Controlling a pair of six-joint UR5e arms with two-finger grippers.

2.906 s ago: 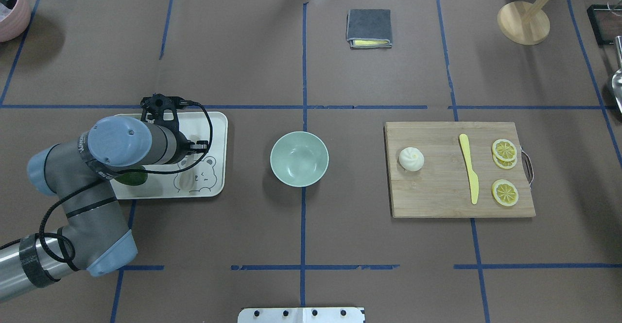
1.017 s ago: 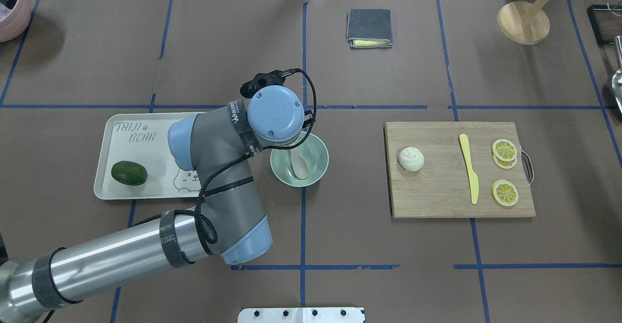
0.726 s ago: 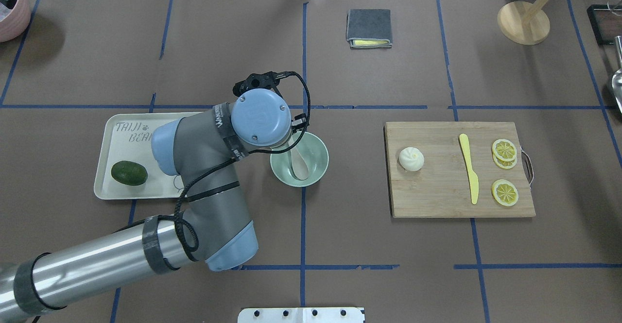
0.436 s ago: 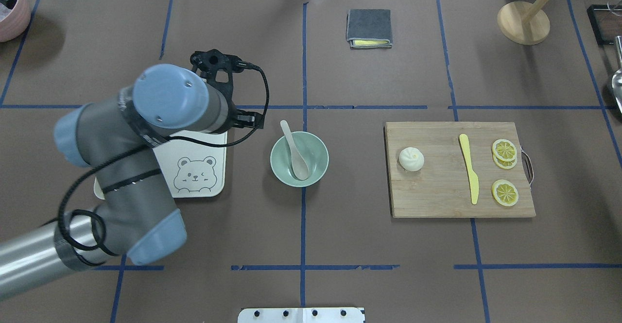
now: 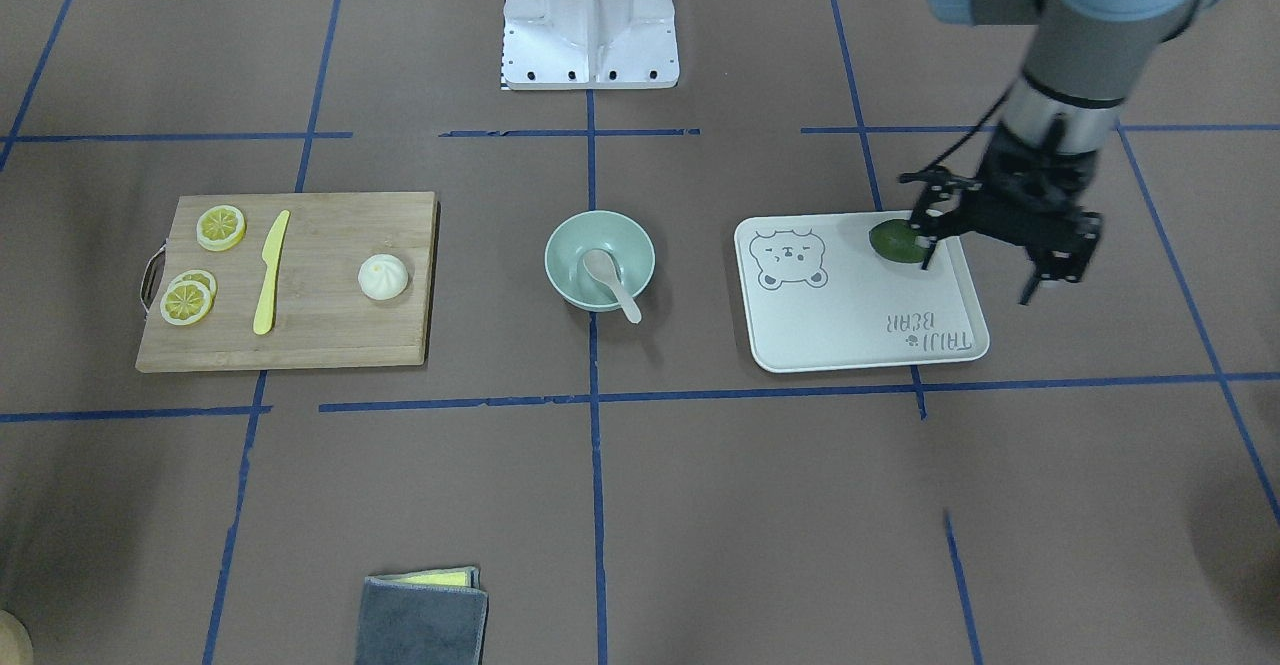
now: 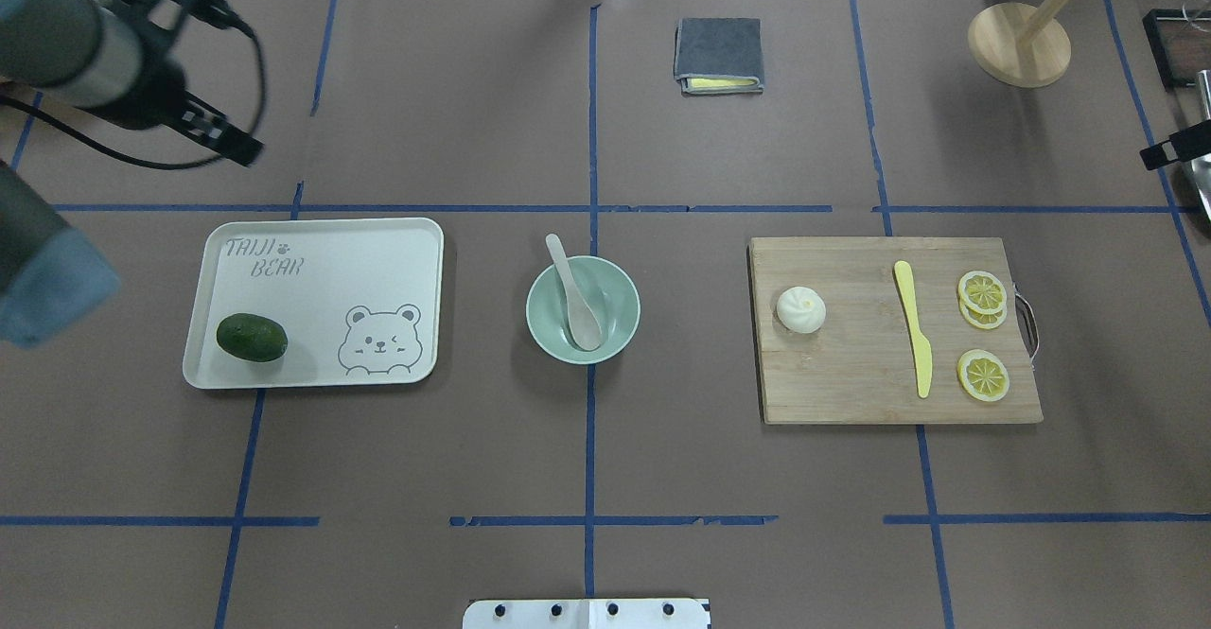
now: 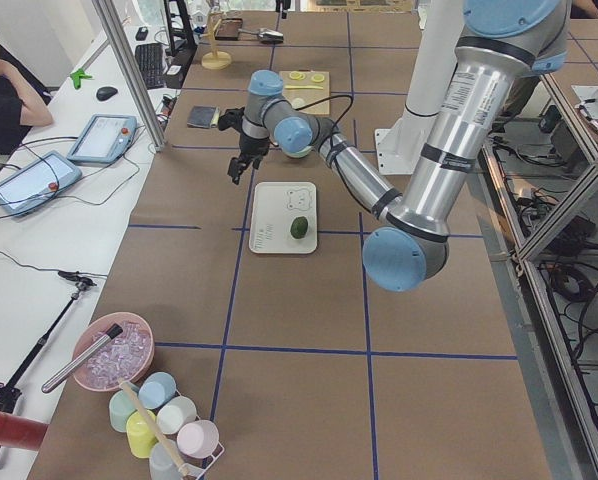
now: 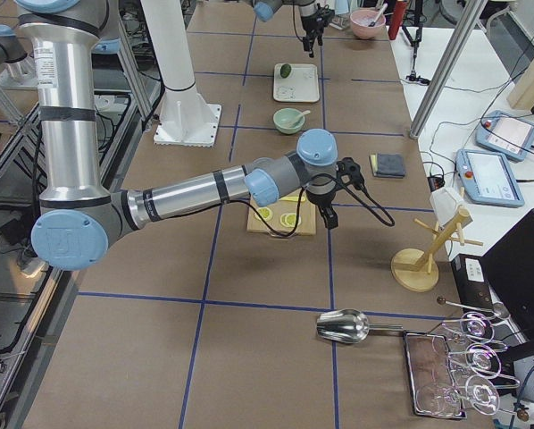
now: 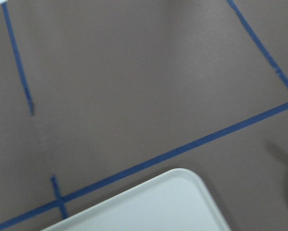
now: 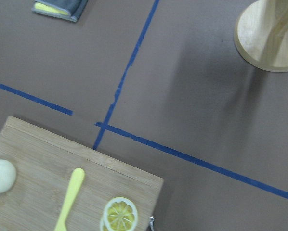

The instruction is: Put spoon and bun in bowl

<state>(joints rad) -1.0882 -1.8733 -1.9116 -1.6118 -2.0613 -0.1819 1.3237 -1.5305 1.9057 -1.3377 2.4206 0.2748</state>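
The off-white spoon [image 6: 575,298] lies in the mint-green bowl [image 6: 615,326] at the table's middle, scoop down, handle over the far rim; it also shows in the front-facing view [image 5: 610,280]. The white bun [image 6: 801,309] sits on the left part of the wooden cutting board [image 6: 851,374]. My left gripper [image 5: 978,270] hangs open and empty above the tray's outer far edge, well away from the bowl. My right gripper [image 8: 325,214] hovers past the board's right side; only a black bit shows overhead [image 6: 1173,149], and I cannot tell its state.
A white bear-print tray [image 6: 312,251] holds a green avocado [image 6: 252,337]. On the board lie a yellow knife [image 6: 913,326] and lemon slices [image 6: 982,293]. A grey cloth [image 6: 719,54] and wooden stand [image 6: 1019,43] are at the back, a metal scoop [image 8: 343,326] far right.
My left arm carried the spoon from the tray to the bowl, let it go there, then pulled back up and left past the tray. A bit of the right gripper came in.
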